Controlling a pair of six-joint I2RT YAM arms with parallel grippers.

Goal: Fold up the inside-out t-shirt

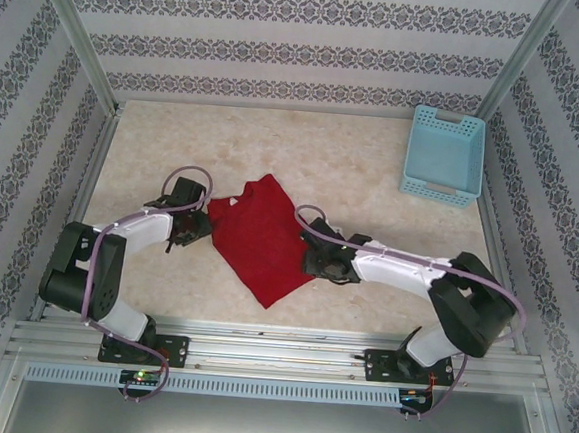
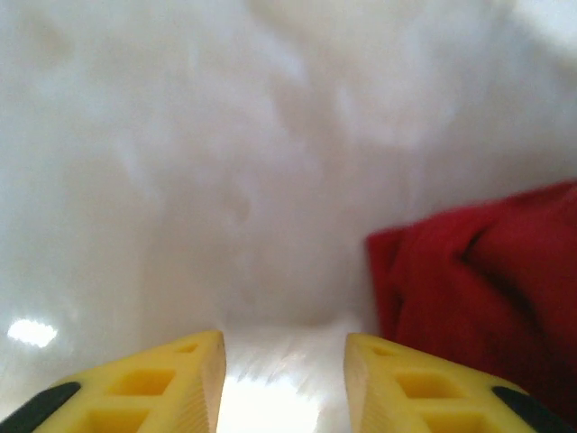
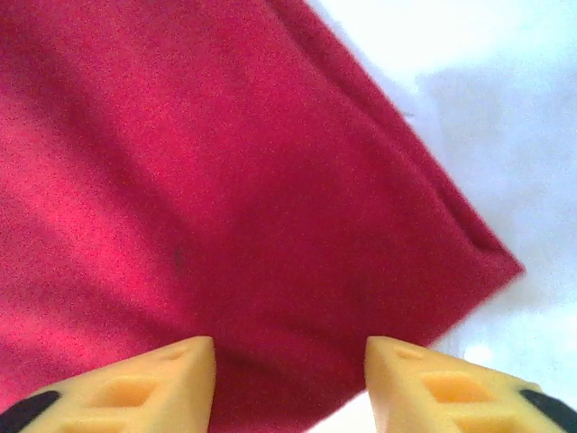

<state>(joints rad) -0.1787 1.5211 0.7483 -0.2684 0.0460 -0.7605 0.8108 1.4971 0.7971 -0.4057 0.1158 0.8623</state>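
The inside-out t-shirt [image 1: 260, 239] is plain red cloth, lying in a compact slanted shape on the pale table between the two arms. My left gripper [image 1: 196, 225] sits just off its left edge. In the left wrist view that gripper [image 2: 284, 350] is open, with bare table between its yellow fingers [image 2: 180, 383] and the red shirt [image 2: 478, 289] to the right. My right gripper [image 1: 313, 254] is at the shirt's right edge. In the right wrist view it [image 3: 290, 354] stands open above the t-shirt [image 3: 234, 198], with nothing pinched. A corner of the cloth [image 3: 505, 266] points right.
A light blue plastic basket [image 1: 443, 156] stands at the back right of the table [image 1: 353, 171]. Patterned walls enclose the table on three sides. A metal rail [image 1: 279, 351] runs along the near edge by the arm bases.
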